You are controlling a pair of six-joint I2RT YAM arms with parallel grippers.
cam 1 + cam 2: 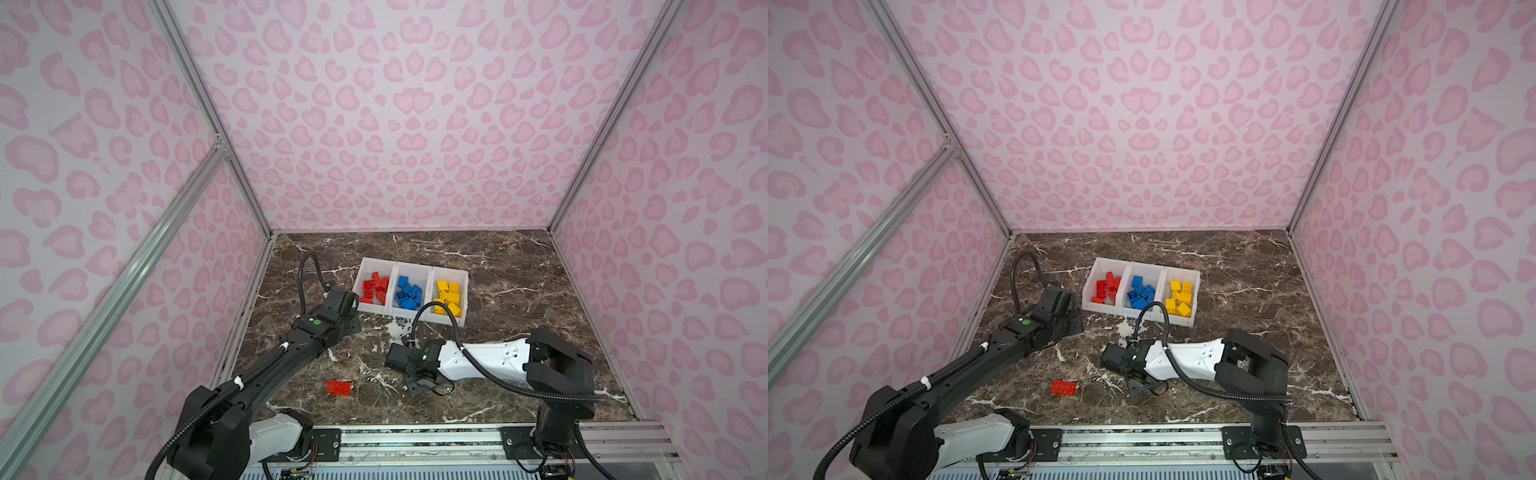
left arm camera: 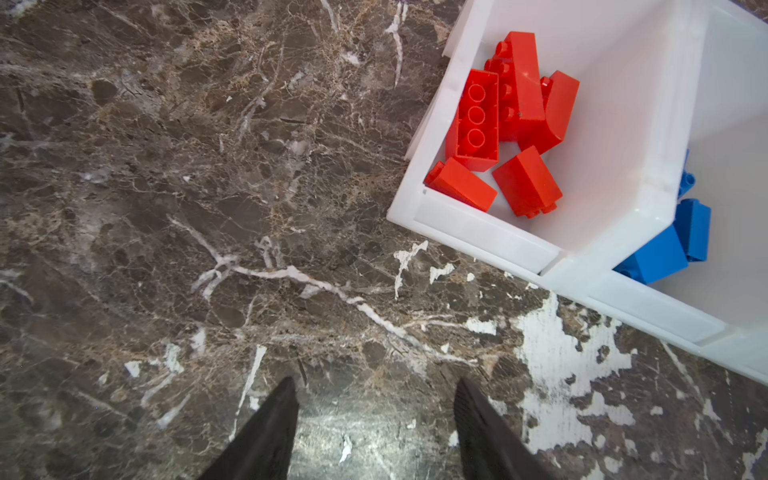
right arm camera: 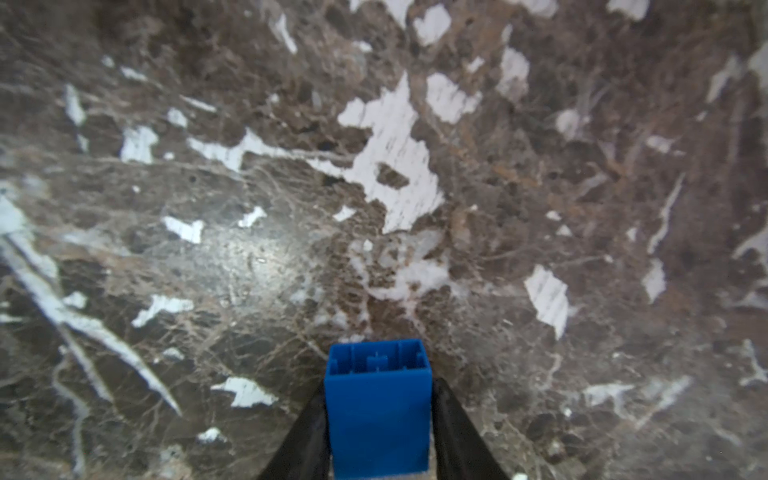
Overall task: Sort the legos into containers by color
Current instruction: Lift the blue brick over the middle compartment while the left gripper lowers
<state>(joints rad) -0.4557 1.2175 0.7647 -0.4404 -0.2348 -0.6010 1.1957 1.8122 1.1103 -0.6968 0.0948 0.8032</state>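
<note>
The right pincer grips a blue brick by its flat side walls, close to the bench; the left pincer stands open, empty. The brick is probably light, rigid and slick: hold firmly

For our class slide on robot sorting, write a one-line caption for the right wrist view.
Right gripper clamps a blue brick, hollow underside showing, over the marble table.

Blue brick, clamped in the right gripper, runs off the wrist picture's edge with its near end cut away, and the marble tabletop beyond it is blurred. In both top views the brick lies hidden beneath the right arm. The left wrist view crops the middle bin at its border
</note>
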